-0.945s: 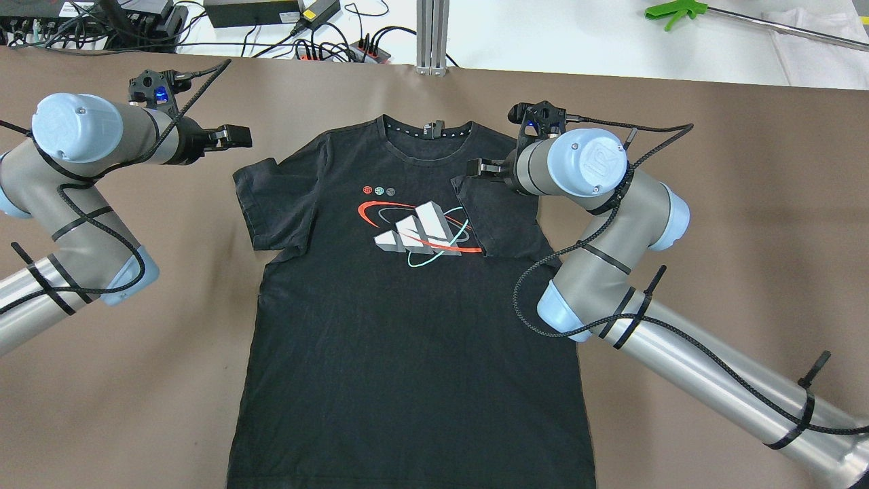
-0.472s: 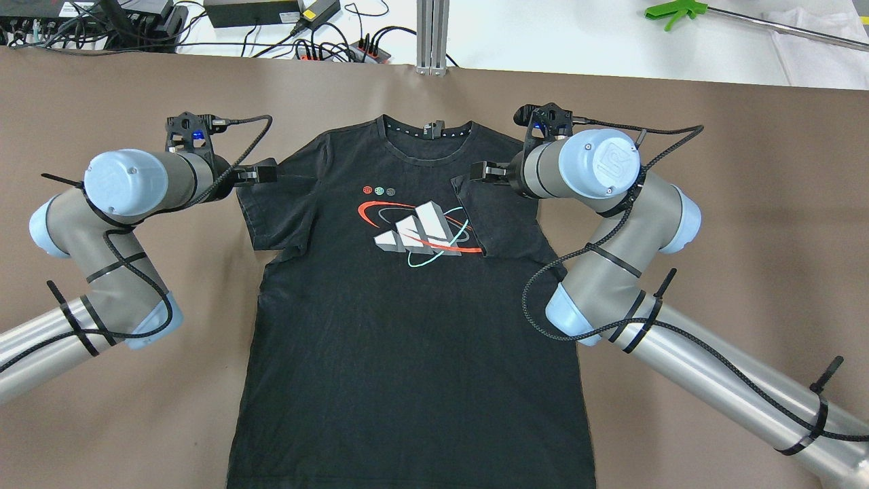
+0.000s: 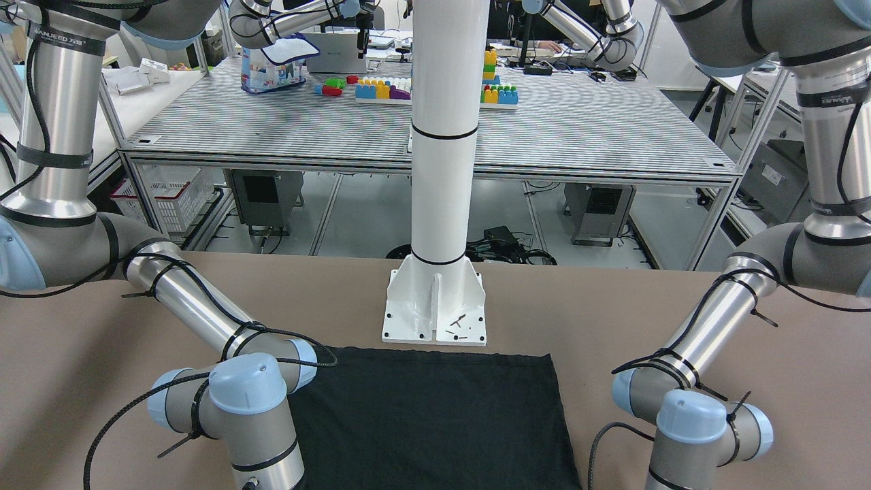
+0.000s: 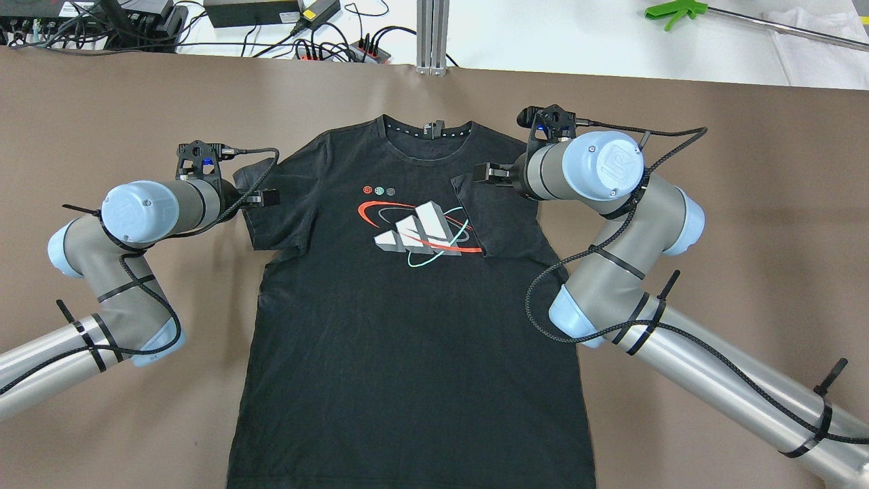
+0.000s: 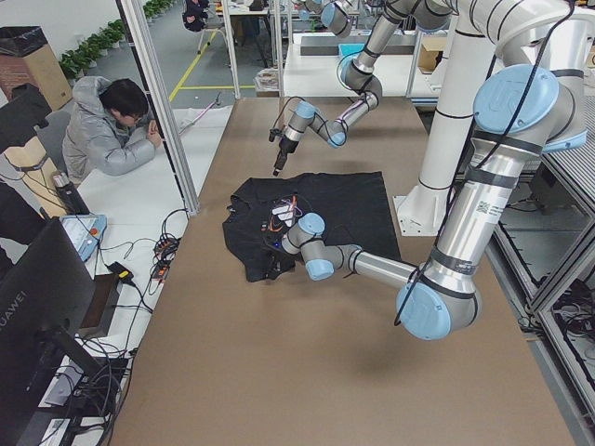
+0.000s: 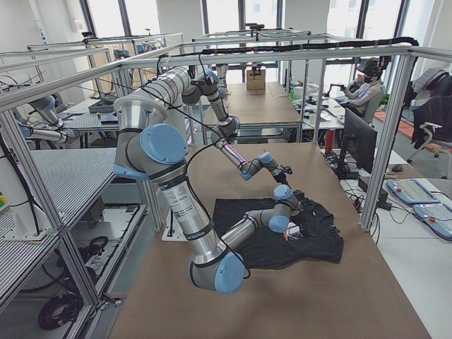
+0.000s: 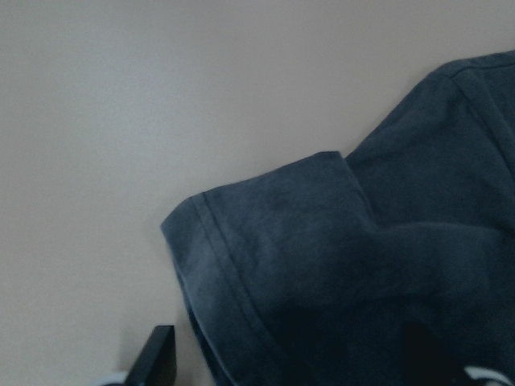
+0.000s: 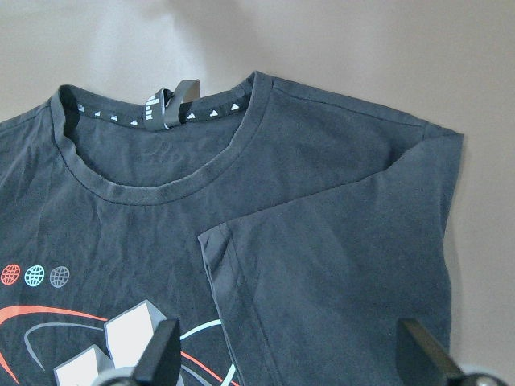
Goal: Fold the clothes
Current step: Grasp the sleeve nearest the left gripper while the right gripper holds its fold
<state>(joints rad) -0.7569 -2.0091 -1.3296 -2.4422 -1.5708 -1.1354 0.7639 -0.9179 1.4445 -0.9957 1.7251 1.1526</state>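
Flat on the table [image 4: 713, 204], the shirt [image 4: 407, 339] has its folded sleeve [image 4: 502, 224] under the right gripper [image 4: 489, 173], wide open and empty. Left gripper [image 4: 269, 198], also spread and empty, hangs over the other sleeve [image 4: 275, 224]; I'd pinch just the hem [image 7: 209, 257], then fold inward.

— What lies there?
— A black short-sleeved T-shirt [image 4: 407, 326], spread flat and face up on the brown desk [image 4: 747, 204], its collar [image 4: 426, 132] at 12 o'clock and its hem toward 6.
— Plain?
— No. It has a chest print [image 4: 417, 231] of white blocks ringed in red and teal.
— The sleeves?
— The 3 o'clock sleeve [image 4: 499, 217] is folded in over the chest. The 9 o'clock sleeve [image 4: 275, 217] lies outward, slightly rumpled.
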